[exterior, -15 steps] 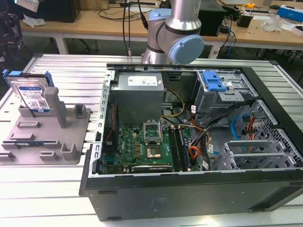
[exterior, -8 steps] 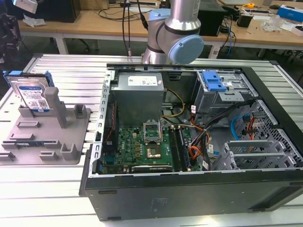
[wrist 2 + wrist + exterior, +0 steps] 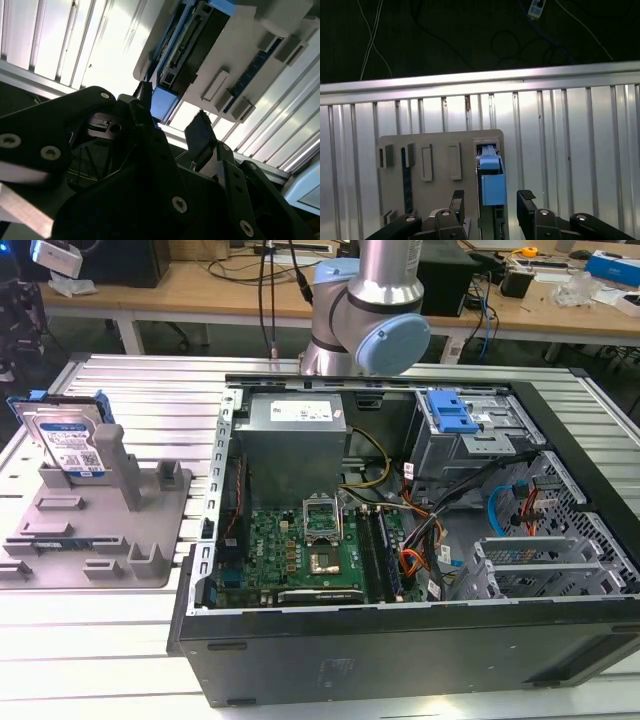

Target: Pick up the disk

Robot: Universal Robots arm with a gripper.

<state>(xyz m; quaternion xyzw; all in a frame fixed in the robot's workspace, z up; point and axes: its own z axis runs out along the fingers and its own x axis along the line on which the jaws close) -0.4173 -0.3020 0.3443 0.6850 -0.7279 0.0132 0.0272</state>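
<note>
Claw (image 3: pixel 491 196) hovering, fingers standing apart, gripping nothing; disk (image 3: pixel 492 177) sitting upright in grey fixture (image 3: pixel 440 145), just beyond fingertips, lining up with gap between them.

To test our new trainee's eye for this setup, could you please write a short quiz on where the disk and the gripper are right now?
1. True or false: the disk lies flat.
2. Pick one: the gripper is A) shut on the disk, B) open, holding nothing, C) shut, holding nothing.
3. Fill in: in the exterior view, the grey fixture sits to the ___ of the computer case.
Key: 1 false, it stands on edge in the fixture; 2 B; 3 left.
</note>
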